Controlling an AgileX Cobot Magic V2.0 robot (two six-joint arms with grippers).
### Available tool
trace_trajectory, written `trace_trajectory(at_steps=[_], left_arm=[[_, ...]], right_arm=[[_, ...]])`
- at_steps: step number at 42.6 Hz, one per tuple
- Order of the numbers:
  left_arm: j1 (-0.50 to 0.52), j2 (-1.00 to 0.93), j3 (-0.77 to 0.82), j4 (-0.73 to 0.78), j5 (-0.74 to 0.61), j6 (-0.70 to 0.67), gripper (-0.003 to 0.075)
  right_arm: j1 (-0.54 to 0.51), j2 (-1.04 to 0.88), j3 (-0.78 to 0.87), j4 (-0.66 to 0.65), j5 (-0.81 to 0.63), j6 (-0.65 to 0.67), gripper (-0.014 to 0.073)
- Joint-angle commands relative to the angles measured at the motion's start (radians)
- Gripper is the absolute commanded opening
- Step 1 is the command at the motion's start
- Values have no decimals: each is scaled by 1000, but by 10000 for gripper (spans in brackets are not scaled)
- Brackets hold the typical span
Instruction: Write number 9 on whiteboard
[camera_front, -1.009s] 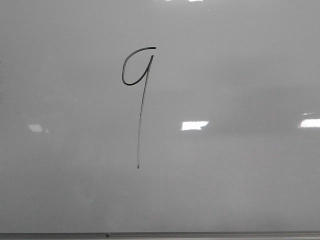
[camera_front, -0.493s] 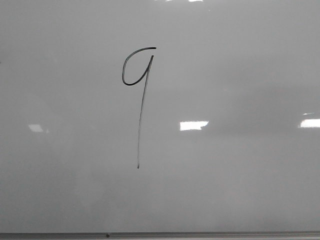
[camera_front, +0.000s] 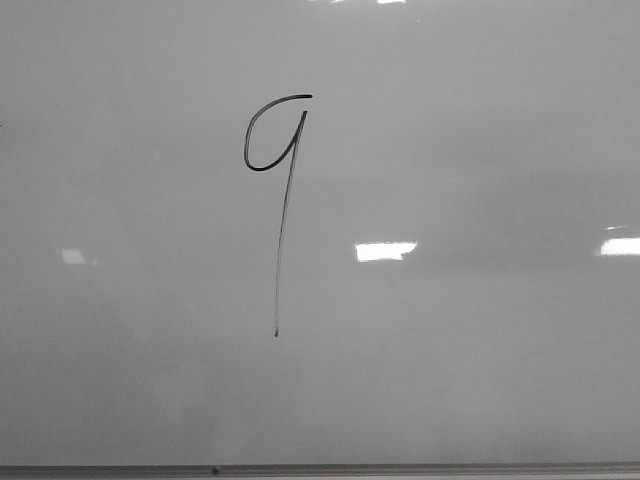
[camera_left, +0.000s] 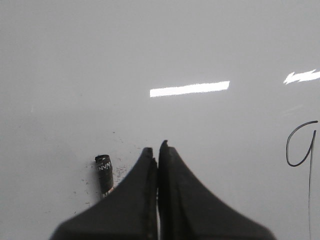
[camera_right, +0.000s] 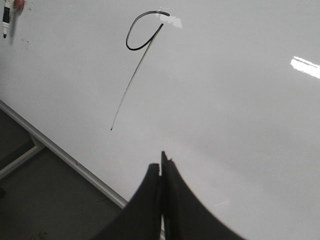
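Note:
The number 9 (camera_front: 284, 225) is drawn in thin black line on the whiteboard (camera_front: 480, 150), a small loop with a long slanted tail. It also shows in the left wrist view (camera_left: 310, 180) and in the right wrist view (camera_right: 136, 76). My left gripper (camera_left: 156, 148) is shut and empty over the board (camera_left: 150, 45), well away from the 9. A black marker (camera_left: 104, 175) lies on the board just beside its finger. My right gripper (camera_right: 161, 163) is shut and empty above the board (camera_right: 240, 110), near its edge and short of the tail's end. Neither gripper shows in the front view.
The board's thin grey frame edge (camera_front: 400, 468) runs along the bottom of the front view and slants across the right wrist view (camera_right: 65, 154), with dark floor beyond it. The marker (camera_right: 6, 17) by my left gripper also shows in the top left corner of the right wrist view. Bright glare patches (camera_front: 385, 251) lie on the board.
The 9 has not changed. Only the glare patch in the middle of the board has drifted slightly to the left.

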Motion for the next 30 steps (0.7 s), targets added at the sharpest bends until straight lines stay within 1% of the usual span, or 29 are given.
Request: trace_trajectory(at_steps=[1, 24, 25, 26, 28, 30], left_arm=[[1, -1, -26, -15, -60, -5, -19], [1, -1, -26, -13, -60, -5, -19], [1, -4, -26, 2, -60, -9, -19], [-1, -11, -24, 30, -59, -25, -19], [-7, -27, -16, 115, -58, -100, -19], [-21, -52, 1, 236, -62, -254, -19]], right_arm=[[-6, -2, -26, 27, -52, -4, -70], [-6, -2, -26, 27, -52, -4, -70], [-6, -2, -26, 27, -52, -4, -70], [-6, -2, -26, 27, -52, -4, -70], [-6, -2, -26, 27, -51, -4, -70], [-6, -2, -26, 27, -51, -4, -70]])
